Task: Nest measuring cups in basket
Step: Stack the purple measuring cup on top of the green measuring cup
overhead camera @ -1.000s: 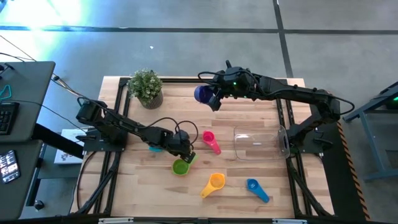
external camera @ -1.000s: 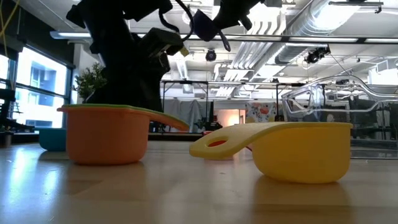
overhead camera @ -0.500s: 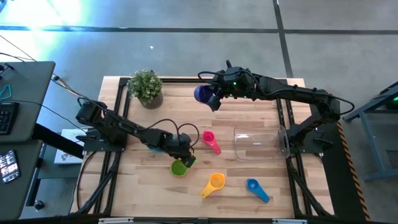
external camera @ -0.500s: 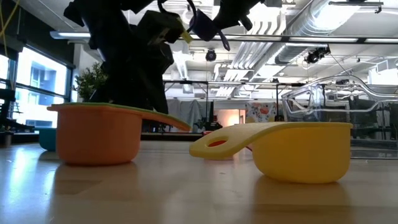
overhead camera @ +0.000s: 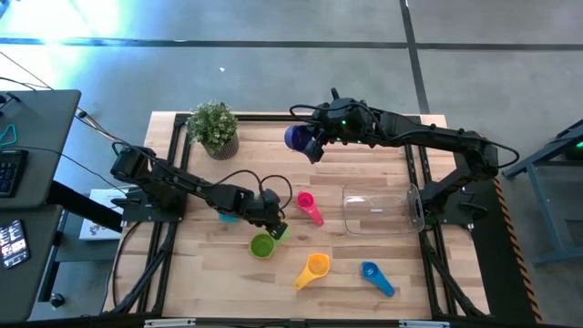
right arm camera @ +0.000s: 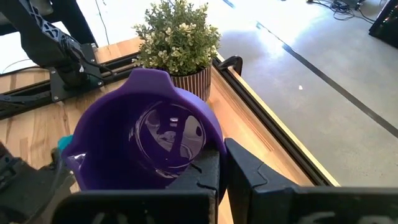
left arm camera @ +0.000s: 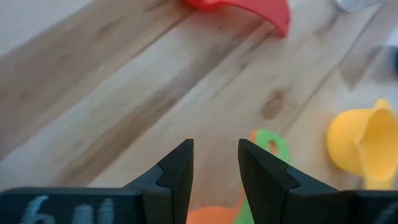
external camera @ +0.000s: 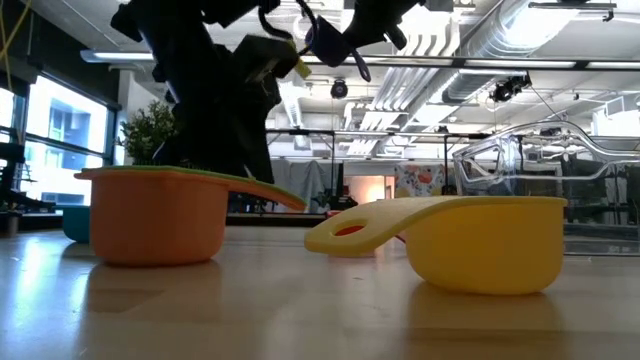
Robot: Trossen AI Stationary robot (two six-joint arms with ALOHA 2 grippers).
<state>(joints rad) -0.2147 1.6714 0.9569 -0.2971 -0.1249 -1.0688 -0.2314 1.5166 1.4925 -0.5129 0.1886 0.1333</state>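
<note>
**Purple cup held aloft at the far edge, left fingers parted over the green cup**

The right gripper (overhead camera: 308,143) hangs over the far edge of the wooden bench (overhead camera: 209,282), near its middle, its fingers closed on the handle of the large purple plastic measuring cup (overhead camera: 295,137); the right wrist view shows the cup's open bowl (right arm camera: 149,140) tilted toward the camera, with the potted green plant (right arm camera: 180,37) behind it at the far left corner of the bench.

The left gripper (overhead camera: 274,226) sits low over the middle of the bench, its two dark fingers (left arm camera: 177,177) parted by a narrow gap and holding nothing. Just beyond and below them lies the green plastic measuring cup (overhead camera: 264,243) with an orange-salmon outside, its handle (left arm camera: 268,142) showing past the fingertips. In the low view that cup (external camera: 160,215) stands upright on the wood.

A teal cup (overhead camera: 228,217) peeks out from under the left arm. The magenta cup (overhead camera: 309,206) lies just beside the left gripper, toward the clear rectangular plastic basket (overhead camera: 378,211), which stands near the right edge and holds no cup. The yellow-orange cup (overhead camera: 313,269) and the blue cup (overhead camera: 374,276) lie near the front edge, well apart from the basket.
</note>
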